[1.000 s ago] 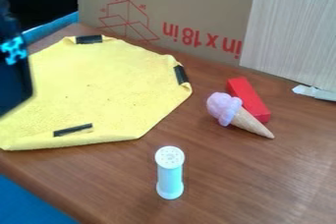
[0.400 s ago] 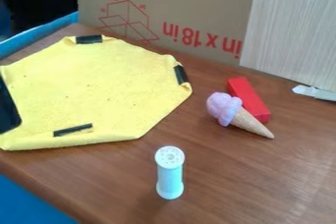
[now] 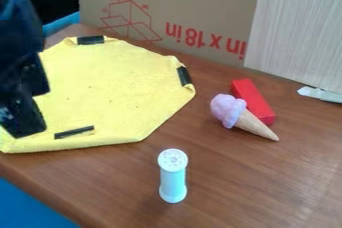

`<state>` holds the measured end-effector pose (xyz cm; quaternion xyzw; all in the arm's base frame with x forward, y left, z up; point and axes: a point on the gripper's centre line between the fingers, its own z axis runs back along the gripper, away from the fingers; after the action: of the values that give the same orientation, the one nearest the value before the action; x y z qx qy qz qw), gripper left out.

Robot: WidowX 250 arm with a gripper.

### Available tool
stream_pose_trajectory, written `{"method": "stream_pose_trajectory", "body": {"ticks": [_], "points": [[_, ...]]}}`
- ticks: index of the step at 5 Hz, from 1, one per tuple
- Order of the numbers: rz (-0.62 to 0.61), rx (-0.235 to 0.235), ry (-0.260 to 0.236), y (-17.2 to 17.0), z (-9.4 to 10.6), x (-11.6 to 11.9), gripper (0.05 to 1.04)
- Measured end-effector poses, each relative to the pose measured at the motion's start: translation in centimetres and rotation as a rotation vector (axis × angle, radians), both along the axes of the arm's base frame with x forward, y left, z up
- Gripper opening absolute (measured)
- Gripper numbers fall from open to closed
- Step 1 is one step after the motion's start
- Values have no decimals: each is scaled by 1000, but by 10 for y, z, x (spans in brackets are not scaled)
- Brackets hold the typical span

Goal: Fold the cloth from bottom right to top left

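My black gripper [image 3: 25,109] hangs at the left edge of the camera view, over the left part of the cloth, and hides some of it. The yellow cloth [image 3: 110,89] lies spread on the brown table, with black strips near its top corner, its right corner and its lower edge. Its edges look slightly turned over at the right corner and along the bottom.
A white-capped shaker [image 3: 173,176] stands in front of the cloth. Right of the cloth, a toy ice cream cone [image 3: 242,116] lies against a red block [image 3: 254,101]. Behind stands a cardboard box [image 3: 180,12]; a white object [image 3: 320,94] lies at the right edge.
The arm and gripper have come further into view from the left edge and cover more of the cloth's left side. The cloth and the other objects have not moved.
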<state>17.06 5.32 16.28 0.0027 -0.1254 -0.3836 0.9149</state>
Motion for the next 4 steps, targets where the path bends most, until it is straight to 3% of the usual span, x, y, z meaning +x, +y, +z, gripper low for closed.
{"method": "stream_pose_trajectory", "body": {"ticks": [1,3,4], "points": [[-81,30,-5,13,-19,19,999],[-51,97,6,35,-45,40,999],[-90,154,17,43,-56,47,999]]}}
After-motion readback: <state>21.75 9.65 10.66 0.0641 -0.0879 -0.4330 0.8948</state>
